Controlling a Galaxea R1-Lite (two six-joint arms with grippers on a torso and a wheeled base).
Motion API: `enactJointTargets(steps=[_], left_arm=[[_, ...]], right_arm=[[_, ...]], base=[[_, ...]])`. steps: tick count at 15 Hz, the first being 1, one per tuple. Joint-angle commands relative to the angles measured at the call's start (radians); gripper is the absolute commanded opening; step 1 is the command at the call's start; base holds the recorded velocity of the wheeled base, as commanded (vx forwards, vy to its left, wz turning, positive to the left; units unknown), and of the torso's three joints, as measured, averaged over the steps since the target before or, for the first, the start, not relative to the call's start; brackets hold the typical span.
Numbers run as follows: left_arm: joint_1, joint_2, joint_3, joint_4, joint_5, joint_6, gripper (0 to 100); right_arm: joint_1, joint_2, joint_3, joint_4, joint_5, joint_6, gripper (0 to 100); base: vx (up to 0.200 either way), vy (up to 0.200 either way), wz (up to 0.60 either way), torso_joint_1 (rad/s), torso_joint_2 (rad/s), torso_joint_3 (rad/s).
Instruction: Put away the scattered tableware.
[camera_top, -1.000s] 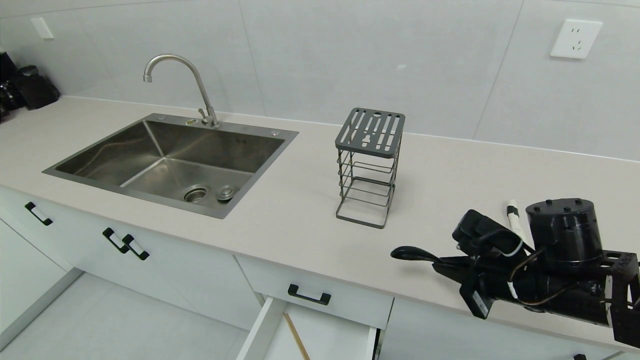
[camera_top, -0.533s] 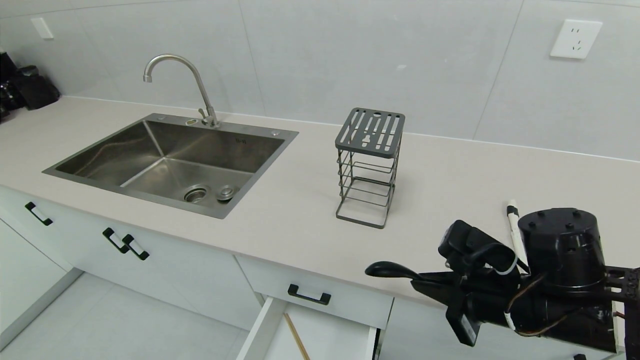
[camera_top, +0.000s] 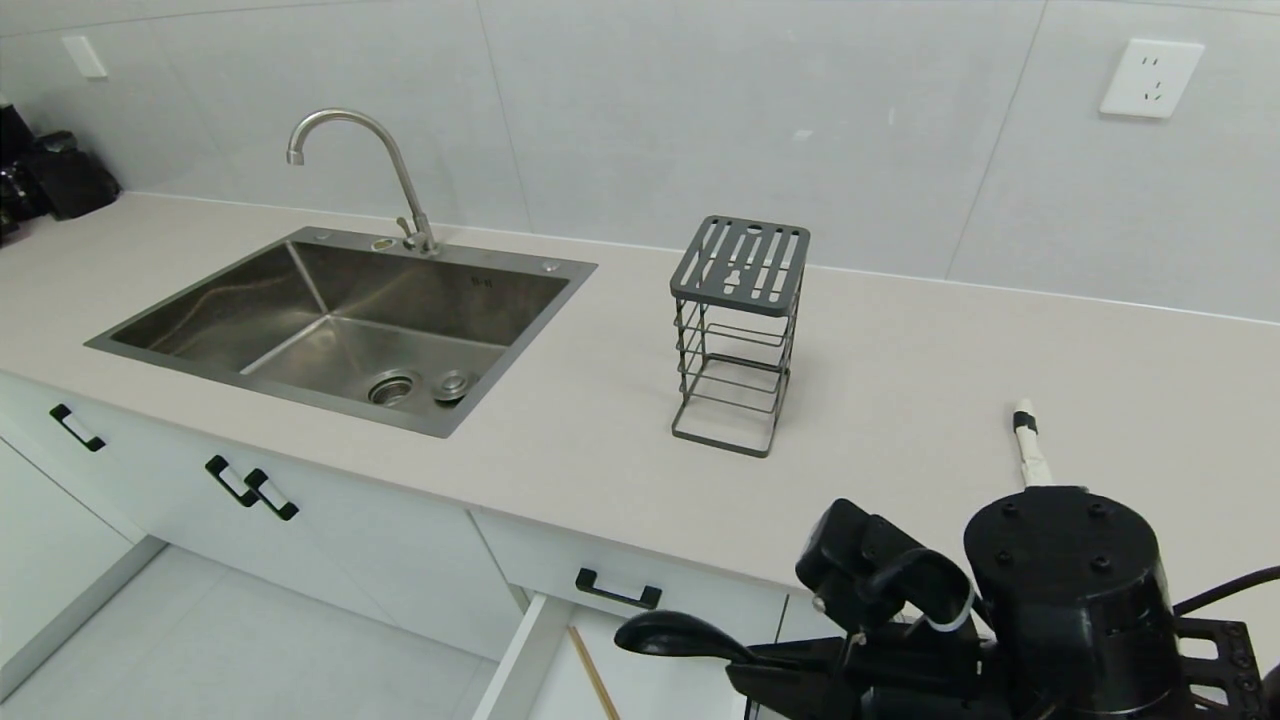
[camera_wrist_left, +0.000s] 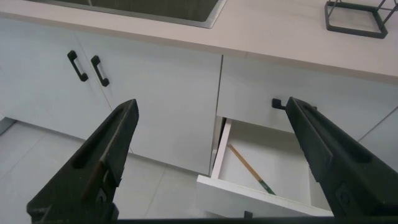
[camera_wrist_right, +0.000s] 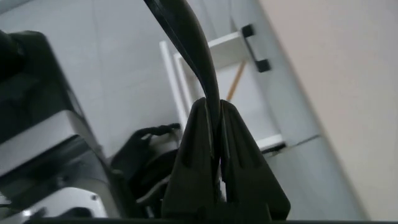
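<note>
Two tools show: the right tool (camera_top: 770, 682) is clamped tight on a black spoon (camera_top: 680, 635), its bowl jutting ahead, with the open drawer (camera_top: 515, 655) below. The left tool (camera_wrist_left: 214, 155) gapes wide above that drawer, where a chopstick (camera_wrist_left: 249, 169) lies. A white utensil (camera_top: 1028, 445) rests on the table (camera_top: 900, 360) behind the right tool.

One spoon (camera_top: 680, 637), one rack (camera_top: 738, 340), one sink (camera_top: 430, 295)

Wall (camera_top: 700, 100): pale grey tiles; white socket (camera_top: 1151, 77) upper right, white plate (camera_top: 84, 56) upper left.
Table (camera_top: 900, 340): beige, along the wall.
Sink (camera_top: 420, 290): steel, inset at left; curved steel faucet (camera_top: 399, 180) behind it.
Cabinets (camera_top: 380, 560): white, black handles (camera_top: 250, 487), below the table.
Floor (camera_top: 230, 650): pale grey tiles.
</note>
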Motion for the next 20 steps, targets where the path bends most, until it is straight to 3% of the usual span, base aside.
enactJointTargets(steps=[1, 8, 11, 20], left_arm=[[0.000, 0.000, 0.000, 0.000, 0.000, -0.001, 100], [0.000, 0.000, 0.000, 0.000, 0.000, -0.001, 100], [0.000, 0.000, 0.000, 0.000, 0.000, -0.001, 100], [0.000, 0.000, 0.000, 0.000, 0.000, -0.001, 100]], right_arm=[[0.028, 0.049, -0.047, -0.002, -0.001, 0.004, 0], [0.056, 0.164, -0.318, -0.002, -0.006, -0.016, 0], [0.056, 0.172, -0.309, 0.009, -0.003, -0.107, 0], [0.083, 0.163, -0.295, 0.021, -0.004, -0.147, 0]], base=[[0.000, 0.000, 0.00, 0.000, 0.00, 0.000], [0.000, 0.000, 0.00, 0.000, 0.00, 0.000], [0.000, 0.000, 0.00, 0.000, 0.00, 0.000], [0.000, 0.000, 0.00, 0.000, 0.00, 0.000]])
